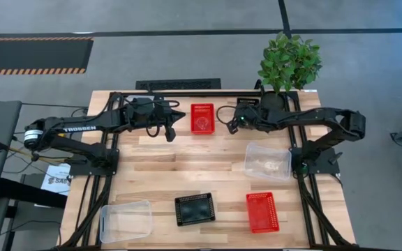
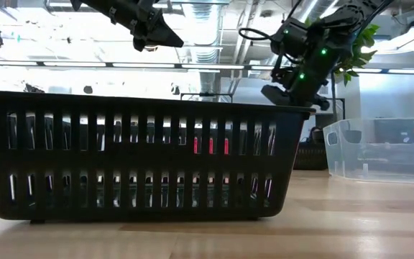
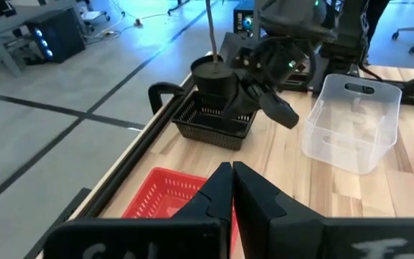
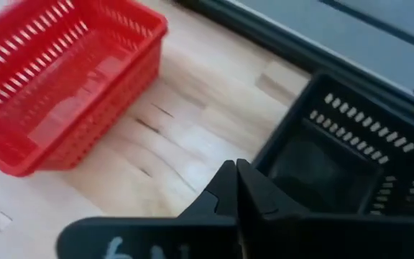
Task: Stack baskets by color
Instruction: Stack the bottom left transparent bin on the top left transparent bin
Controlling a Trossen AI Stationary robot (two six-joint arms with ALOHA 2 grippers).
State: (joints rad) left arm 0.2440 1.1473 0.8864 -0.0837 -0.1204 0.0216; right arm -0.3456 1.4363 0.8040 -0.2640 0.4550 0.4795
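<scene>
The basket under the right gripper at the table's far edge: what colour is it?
Black mesh basket, lying just ahead of the right gripper; the right wrist view shows it best.

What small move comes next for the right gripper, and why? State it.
Probably open the right gripper and lower it onto the rim of the black basket just below it. The fingers look shut and hold nothing, and a second black basket waits at the table's front.

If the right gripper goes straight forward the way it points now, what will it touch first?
Probably the near rim of the black basket right ahead of the shut right gripper, which hovers just above it. Depth is unclear; it could instead reach the table beside it.
</scene>
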